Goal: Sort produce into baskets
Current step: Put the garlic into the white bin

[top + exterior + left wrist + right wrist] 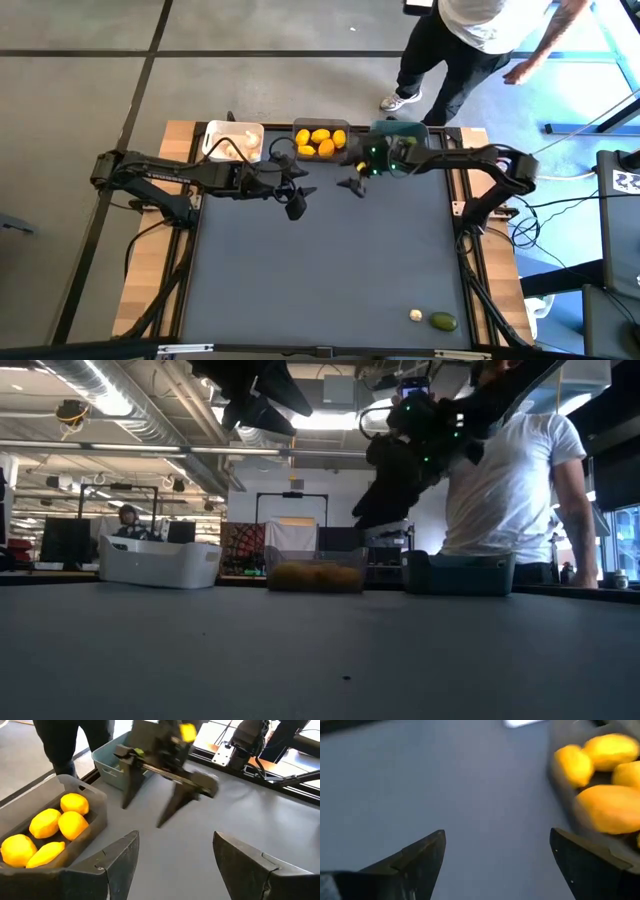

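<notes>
Overhead, the dark counter carries three bins along its far edge: a white bin with garlic bulbs, a grey bin holding lemons, and a teal bin. Both arms meet just in front of the grey bin. The left claw hangs partly open and the right claw wide open, both empty. A lime and a garlic bulb lie near the counter's front right corner.
</notes>
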`<move>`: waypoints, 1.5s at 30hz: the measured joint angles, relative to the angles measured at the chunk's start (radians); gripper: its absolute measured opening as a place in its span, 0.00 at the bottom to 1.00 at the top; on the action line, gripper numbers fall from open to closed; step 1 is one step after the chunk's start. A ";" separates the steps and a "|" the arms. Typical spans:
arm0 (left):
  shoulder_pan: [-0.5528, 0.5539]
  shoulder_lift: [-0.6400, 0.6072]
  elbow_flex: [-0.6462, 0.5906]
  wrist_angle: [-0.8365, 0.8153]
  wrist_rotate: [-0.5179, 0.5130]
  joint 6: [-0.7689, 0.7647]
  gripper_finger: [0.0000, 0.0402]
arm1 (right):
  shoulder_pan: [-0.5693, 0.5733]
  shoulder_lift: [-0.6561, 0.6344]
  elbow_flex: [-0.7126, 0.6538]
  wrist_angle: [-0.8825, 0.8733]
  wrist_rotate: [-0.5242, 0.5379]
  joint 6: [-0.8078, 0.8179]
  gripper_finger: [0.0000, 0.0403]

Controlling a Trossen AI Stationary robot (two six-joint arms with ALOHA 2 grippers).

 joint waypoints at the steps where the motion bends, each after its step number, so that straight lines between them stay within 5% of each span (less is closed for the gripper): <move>1: 0.000 0.000 0.000 0.000 0.000 0.000 0.62 | 0.017 -0.010 0.000 -0.033 0.019 -0.014 0.88; 19: -0.145 0.061 0.000 -0.057 0.001 0.014 0.62 | 0.423 -0.083 0.000 -0.556 0.132 0.033 0.88; 31: -0.228 0.137 0.000 -0.054 0.003 0.018 0.62 | 0.748 -0.137 -0.001 -0.743 0.206 0.376 0.88; 40: -0.269 0.135 -0.001 -0.049 0.003 -0.057 0.62 | 0.921 -0.182 -0.001 -0.799 0.055 0.777 0.88; 45: -0.286 0.135 -0.001 -0.049 0.000 -0.068 0.62 | 1.080 -0.185 -0.001 -0.790 0.061 0.967 0.88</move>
